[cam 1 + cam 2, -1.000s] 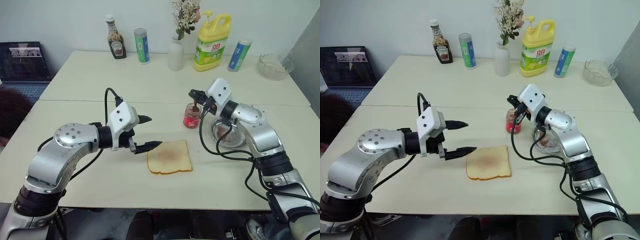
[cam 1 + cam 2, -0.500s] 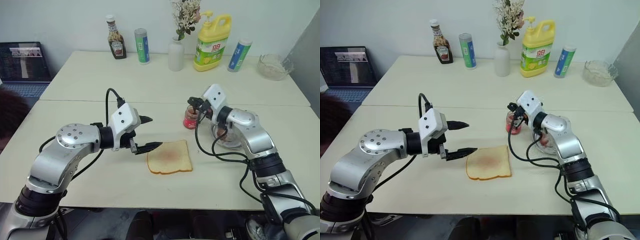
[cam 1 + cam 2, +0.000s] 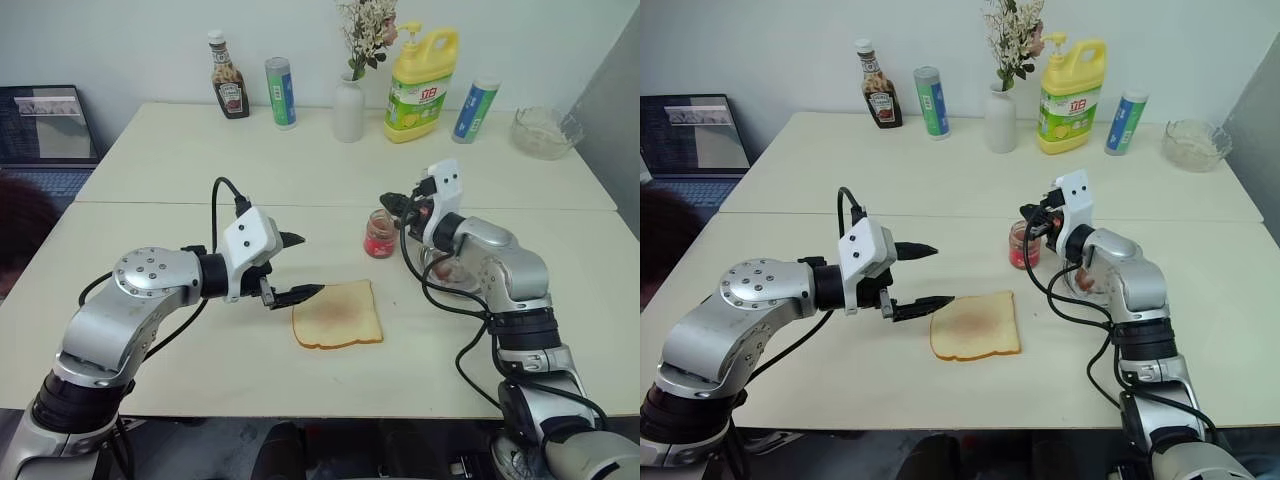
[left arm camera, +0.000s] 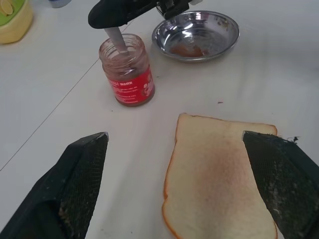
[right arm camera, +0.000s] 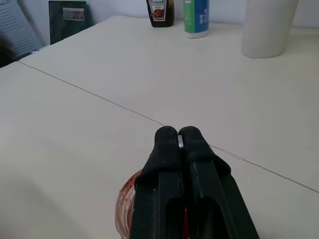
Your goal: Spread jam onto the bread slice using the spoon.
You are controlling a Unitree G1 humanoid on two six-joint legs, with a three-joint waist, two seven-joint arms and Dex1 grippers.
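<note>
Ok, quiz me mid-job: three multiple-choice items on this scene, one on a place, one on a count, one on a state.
1. Where is the spoon's bowl?
A. In the jam jar
B. On the bread
C. In the steel dish

2. How many bread slices lie on the table?
A. One
B. Two
C. Three

3. The left end effector is:
A. Shut on the bread
B. Open, holding nothing
C. Shut on the jar

Answers:
1 A: the handle slants down into the jam jar from the shut right end effector.
2 A: a single bread slice.
3 B: the left end effector is spread beside the slice.
</note>
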